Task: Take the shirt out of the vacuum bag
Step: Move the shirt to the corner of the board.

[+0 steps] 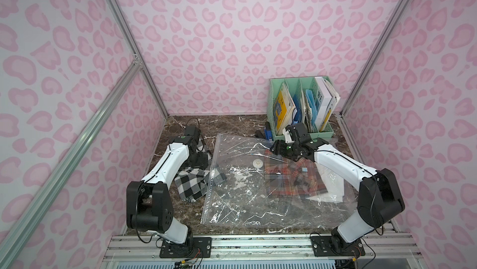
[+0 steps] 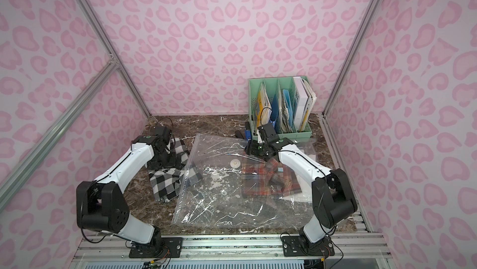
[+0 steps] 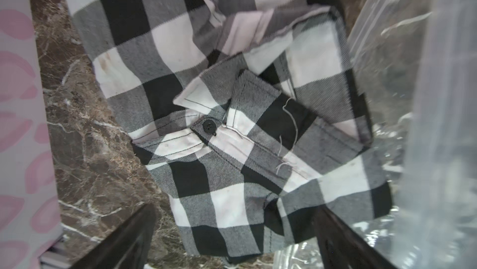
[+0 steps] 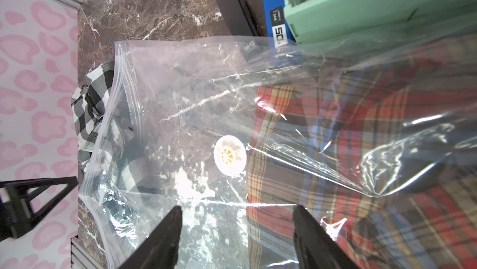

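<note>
Marble table [image 1: 232,125]: limp checked shirt [image 3: 196,177] lies mostly outside the zip mouth of the slick, crinkly bag [image 1: 240,203] under the wide-open left gripper [image 3: 235,207]; soft plaid shirt [image 1: 289,182] sits inside, under the empty, part-open right gripper [image 4: 237,208], likely best pinched at a fold.

The walls [image 1: 232,35] are light pink with darker pink spots, like a leopard. The counter [image 1: 232,124] is dark brown stone with thin white lines. The bag [image 1: 245,203] is clear and shiny. Its little round cap [image 4: 230,156] is white with yellow inside. The checked shirt [image 1: 192,181] has big black, white and grey squares and a black button [image 3: 209,125]. The plaid shirt [image 1: 286,180] is red and orange with blue, brown and yellow stripes. The file box [image 1: 324,131] is mint green. The robot arms [image 1: 167,163] are white with black joints.
</note>
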Action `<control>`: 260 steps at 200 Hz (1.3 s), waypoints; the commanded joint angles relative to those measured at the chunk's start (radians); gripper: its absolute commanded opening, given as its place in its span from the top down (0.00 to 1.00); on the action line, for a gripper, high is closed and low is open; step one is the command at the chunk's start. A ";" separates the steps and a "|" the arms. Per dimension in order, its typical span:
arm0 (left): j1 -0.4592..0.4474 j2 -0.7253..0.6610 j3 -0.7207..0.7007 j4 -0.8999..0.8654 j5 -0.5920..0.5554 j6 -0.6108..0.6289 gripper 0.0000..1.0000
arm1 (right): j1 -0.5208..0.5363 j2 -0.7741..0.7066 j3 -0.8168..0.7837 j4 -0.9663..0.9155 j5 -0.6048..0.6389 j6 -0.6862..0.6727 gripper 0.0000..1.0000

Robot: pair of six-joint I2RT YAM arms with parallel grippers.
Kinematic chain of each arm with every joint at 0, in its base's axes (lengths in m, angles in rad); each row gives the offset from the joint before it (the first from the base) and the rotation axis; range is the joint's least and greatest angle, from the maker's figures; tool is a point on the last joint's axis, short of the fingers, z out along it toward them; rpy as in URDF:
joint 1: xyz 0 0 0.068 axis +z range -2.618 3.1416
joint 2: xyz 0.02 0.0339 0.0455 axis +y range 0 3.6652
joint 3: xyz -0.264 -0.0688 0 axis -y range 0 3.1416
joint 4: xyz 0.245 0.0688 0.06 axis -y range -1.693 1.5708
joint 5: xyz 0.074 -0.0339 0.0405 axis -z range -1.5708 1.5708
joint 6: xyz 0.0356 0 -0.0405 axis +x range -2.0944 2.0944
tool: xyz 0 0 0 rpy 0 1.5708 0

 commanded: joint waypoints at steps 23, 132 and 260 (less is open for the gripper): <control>-0.066 0.214 0.033 -0.098 -0.162 0.050 0.02 | 0.003 -0.020 0.017 -0.029 -0.045 -0.057 0.31; 0.066 0.512 0.299 0.088 0.030 0.015 0.02 | 0.001 -0.062 -0.040 -0.038 -0.041 -0.038 0.32; 0.216 0.893 0.837 0.217 0.496 -0.334 0.02 | 0.072 -0.238 -0.148 -0.093 0.102 0.115 0.32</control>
